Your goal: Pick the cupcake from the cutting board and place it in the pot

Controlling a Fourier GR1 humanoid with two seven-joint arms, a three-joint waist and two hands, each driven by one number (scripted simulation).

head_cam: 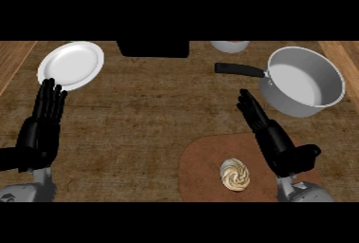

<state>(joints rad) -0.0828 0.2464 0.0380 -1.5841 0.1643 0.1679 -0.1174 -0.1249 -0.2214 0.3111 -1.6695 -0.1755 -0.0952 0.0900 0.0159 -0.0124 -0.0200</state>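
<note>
Plainly, the cupcake (235, 174) sits on the cutting board (200, 166) beside the right hand (280, 142), its fingers straight, holding nothing; the left hand (41, 130) rests open at left; a slanted grasp could topple the cupcake, or the carry could clip the rim of the pot (288, 102).

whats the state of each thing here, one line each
cupcake: upright on the cutting board, not held
pot: upright, empty, handle pointing left
plate: empty
left robot hand: open, resting at the left, fingers up
right robot hand: open, holding nothing, right of the cupcake
</note>
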